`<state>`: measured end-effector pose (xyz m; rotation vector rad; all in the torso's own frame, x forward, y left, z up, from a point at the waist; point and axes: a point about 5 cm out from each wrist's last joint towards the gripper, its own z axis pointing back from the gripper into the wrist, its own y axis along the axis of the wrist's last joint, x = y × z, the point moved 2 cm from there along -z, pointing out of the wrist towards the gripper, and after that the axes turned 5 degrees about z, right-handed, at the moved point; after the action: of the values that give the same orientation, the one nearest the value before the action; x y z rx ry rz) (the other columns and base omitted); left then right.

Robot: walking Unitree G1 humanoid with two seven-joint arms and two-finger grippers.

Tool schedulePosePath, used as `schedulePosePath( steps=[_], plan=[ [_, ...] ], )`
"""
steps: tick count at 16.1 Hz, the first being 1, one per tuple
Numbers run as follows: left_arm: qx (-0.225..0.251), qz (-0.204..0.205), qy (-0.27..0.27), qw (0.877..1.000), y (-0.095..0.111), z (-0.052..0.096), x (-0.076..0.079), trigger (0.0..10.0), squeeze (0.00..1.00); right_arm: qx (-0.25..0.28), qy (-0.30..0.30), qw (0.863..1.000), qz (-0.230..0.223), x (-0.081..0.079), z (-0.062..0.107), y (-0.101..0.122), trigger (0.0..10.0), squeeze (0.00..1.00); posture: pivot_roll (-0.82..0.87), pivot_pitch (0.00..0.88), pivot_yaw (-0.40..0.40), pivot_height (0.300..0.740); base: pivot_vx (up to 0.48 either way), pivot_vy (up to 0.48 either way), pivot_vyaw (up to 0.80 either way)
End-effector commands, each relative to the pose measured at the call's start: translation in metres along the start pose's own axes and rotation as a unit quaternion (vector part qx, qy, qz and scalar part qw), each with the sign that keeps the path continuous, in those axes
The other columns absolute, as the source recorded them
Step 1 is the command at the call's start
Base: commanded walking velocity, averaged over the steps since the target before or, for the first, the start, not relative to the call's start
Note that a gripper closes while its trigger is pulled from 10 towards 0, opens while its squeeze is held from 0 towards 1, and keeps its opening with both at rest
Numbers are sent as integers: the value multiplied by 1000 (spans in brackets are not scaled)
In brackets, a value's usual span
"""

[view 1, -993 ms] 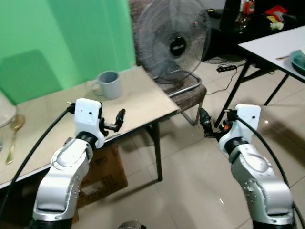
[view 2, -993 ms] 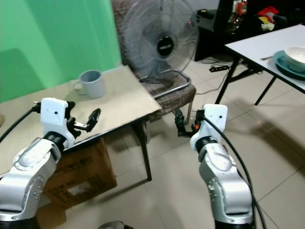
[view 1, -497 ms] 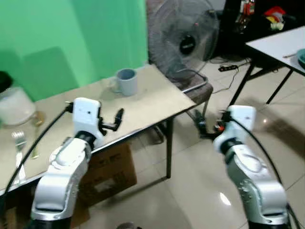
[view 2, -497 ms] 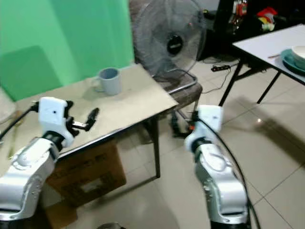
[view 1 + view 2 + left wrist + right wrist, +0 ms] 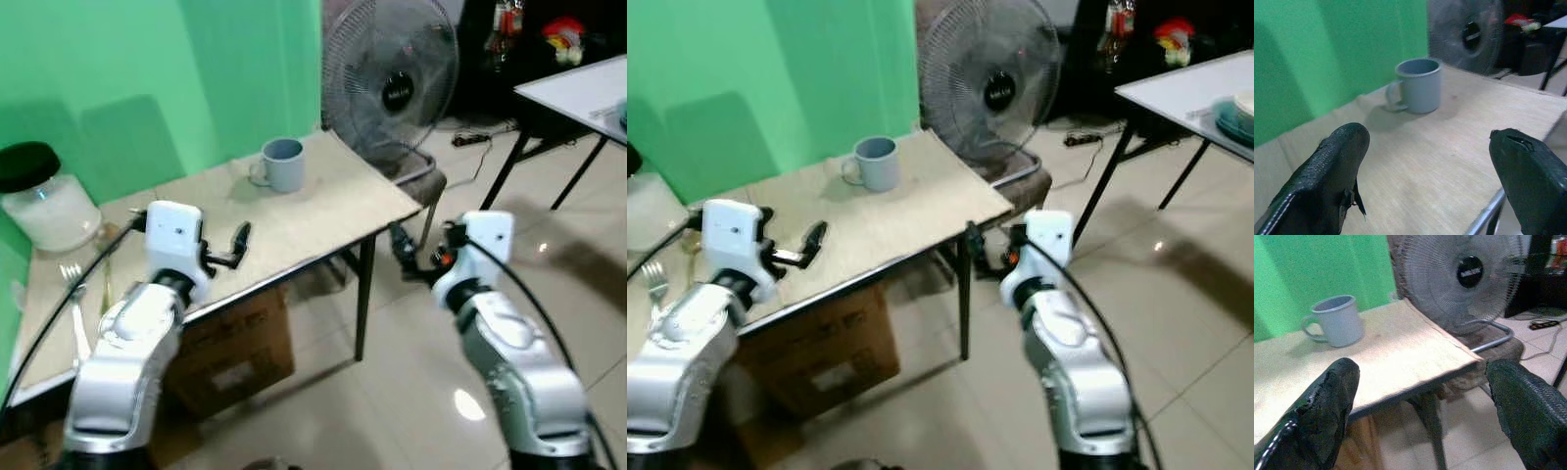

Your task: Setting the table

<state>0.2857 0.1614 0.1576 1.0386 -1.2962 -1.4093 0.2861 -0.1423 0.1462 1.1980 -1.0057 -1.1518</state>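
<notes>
A beige table (image 5: 323, 211) carries a grey-blue mug (image 5: 282, 164) near its far edge. At its left end stand a white jar with a black lid (image 5: 41, 196) and a fork (image 5: 72, 294) beside a gold spoon (image 5: 104, 279). My left gripper (image 5: 238, 245) hovers open over the table's near edge, empty, aimed toward the mug (image 5: 1418, 90). My right gripper (image 5: 404, 250) is open and empty, held off the table's right corner above the floor; the mug (image 5: 1336, 319) and that corner lie ahead of it.
A standing fan (image 5: 392, 83) rests on a brown chair (image 5: 419, 181) just past the table's right end. A cardboard box (image 5: 235, 348) sits under the table. A white table (image 5: 578, 83) with a teal plate (image 5: 1234, 106) stands far right across tiled floor.
The whole picture has shifted right, so the camera has turned left: the jar's lid and the fork have come into view. Both grippers keep their open pose.
</notes>
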Motion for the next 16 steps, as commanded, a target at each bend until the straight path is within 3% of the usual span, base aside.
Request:
schedulePosePath(
  steps=[1, 10, 16],
  plan=[
    [8, -18, 18, 1000, 5, 0, -8, 10000, 1000, 6, 11, 1000, 4, -5, -3, 3, 10000, 1000, 101, 0, 73, 740, 0, -304, 800],
    [10, -23, 55, 998, 5, 1, -20, 10000, 1000, 2, 62, 998, 10, -18, -11, 2, 10000, 1000, 116, 0, 61, 740, 0, -479, 800],
    [-3, -42, 69, 997, 2, 3, -27, 10000, 1000, -36, 112, 993, 9, -30, -8, -14, 10000, 1000, 122, 0, 59, 740, 0, 0, 133]
  ],
)
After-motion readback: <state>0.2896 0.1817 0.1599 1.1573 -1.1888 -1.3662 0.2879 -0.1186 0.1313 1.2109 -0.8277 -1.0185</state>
